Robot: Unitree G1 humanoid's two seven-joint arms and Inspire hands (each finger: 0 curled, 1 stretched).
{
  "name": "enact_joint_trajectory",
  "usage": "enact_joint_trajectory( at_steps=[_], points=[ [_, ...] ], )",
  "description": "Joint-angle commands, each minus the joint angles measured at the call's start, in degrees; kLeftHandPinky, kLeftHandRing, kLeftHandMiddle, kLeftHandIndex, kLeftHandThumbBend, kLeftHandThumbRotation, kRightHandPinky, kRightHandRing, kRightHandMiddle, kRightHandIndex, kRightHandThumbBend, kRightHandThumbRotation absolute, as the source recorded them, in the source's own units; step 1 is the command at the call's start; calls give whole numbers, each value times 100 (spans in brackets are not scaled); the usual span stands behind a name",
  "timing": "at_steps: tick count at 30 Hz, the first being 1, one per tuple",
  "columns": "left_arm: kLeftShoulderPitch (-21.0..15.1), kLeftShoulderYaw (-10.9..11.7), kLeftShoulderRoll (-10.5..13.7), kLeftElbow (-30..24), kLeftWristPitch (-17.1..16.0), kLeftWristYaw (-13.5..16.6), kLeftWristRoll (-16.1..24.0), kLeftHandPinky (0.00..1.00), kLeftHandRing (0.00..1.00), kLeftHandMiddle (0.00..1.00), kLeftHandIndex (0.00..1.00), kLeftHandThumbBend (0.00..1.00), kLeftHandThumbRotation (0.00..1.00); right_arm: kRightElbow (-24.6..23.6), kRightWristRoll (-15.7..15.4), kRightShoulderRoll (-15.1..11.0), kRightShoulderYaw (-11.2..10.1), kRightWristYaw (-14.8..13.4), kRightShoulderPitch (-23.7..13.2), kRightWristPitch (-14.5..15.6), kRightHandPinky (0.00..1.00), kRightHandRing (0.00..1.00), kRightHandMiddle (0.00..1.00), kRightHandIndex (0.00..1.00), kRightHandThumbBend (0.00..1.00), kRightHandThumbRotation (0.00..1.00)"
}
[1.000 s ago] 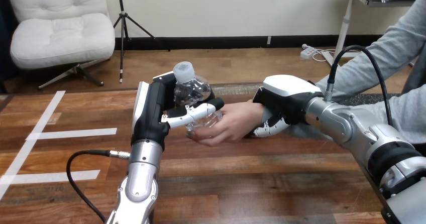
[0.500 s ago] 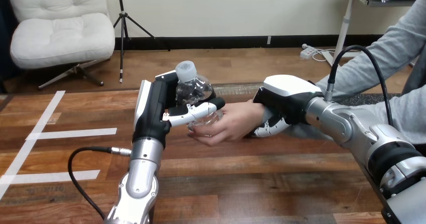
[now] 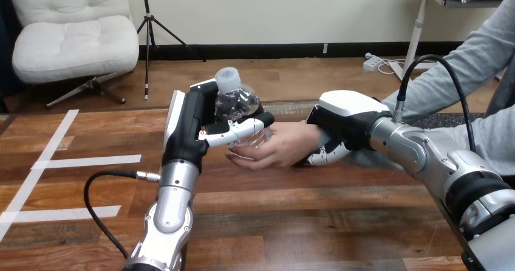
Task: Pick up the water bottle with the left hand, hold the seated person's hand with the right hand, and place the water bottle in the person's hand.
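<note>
A clear water bottle with a pale cap stands upright in my left hand, whose thumb and fingers curl round its body. The bottle's base rests on the person's hand, which is turned sideways above the table's middle. My right hand grips the person's wrist from above, its fingers curled under the wrist.
The person's grey sleeve reaches in from the right side. The wooden table stretches in front of both arms. White tape strips mark its left part. A black cable loops beside my left forearm.
My left hand has carried the bottle slightly right, settling it further into the person's hand. The right hand and the person's wrist have stayed put.
</note>
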Motion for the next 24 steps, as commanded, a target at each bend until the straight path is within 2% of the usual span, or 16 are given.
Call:
enact_joint_trajectory(
  at_steps=[1,17,24],
  points=[
    [-808,21,-124,-36,-333,-42,-104,31,36,41,42,71,0,-154,198,30,-245,-239,-794,-129,25,30,36,37,45,32],
    [-762,-53,-116,-115,-177,-56,-17,35,41,45,45,75,0,-151,180,15,-232,-300,-781,-160,25,30,36,37,45,32],
    [-719,-15,-121,-190,-49,-577,-293,37,45,50,51,79,0,-126,185,11,-237,-323,-779,-192,25,30,36,37,45,31]
  ],
)
